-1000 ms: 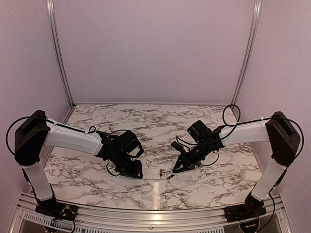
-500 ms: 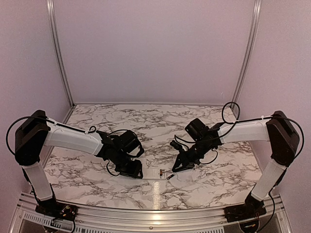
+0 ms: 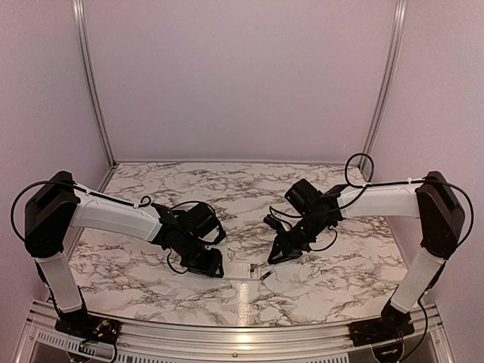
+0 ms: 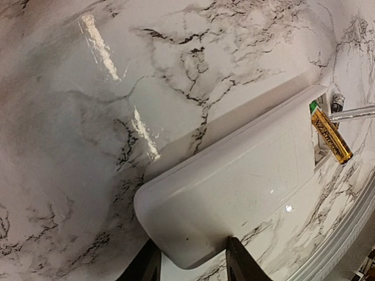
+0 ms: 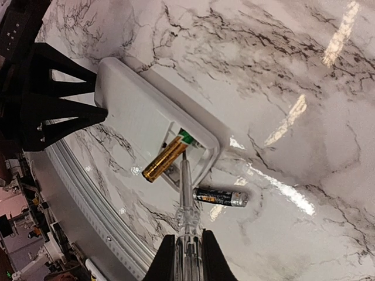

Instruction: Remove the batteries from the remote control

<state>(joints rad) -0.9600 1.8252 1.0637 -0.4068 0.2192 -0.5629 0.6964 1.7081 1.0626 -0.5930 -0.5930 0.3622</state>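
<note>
Nearest the cam in the top view, a silver aluminium rail (image 3: 227,342) runs along the table's near edge, w/ both arm bases on it. Just past it, the slim white rectangular plastic remote control (image 3: 240,270) lies flat on the white, grey-veined marble table (image 3: 227,185), btwn the two grippers. Its battery recess faces up at the end toward the right arm.

The left gripper (image 4: 190,260) is clamped on the remote control's other, rounded end, w/ one black finger (image 4: 147,264) on the short edge and one on a long side, at the corner. The right gripper (image 5: 186,257) is closed on a long thin grey metallic rod (image 5: 183,187) w/ a clear handle. The rod points into the recess, its tip at the side of the golden-orange battery (image 5: 164,159).

That battery sits slantwise. One end is in the recess by a small green patch (image 5: 187,136); the other sticks out past the remote control's long edge. The dark battery (image 5: 220,197), w/ a silver end, is out of the remote control. It lies on its side on the marble, just beside the recess end and beside the rod's shaft; whether it touches the shaft can't be told.

Farther back the marble runs to the pale lilac walls (image 3: 242,76), w/ a metal upright post (image 3: 91,83) at each rear corner.
</note>
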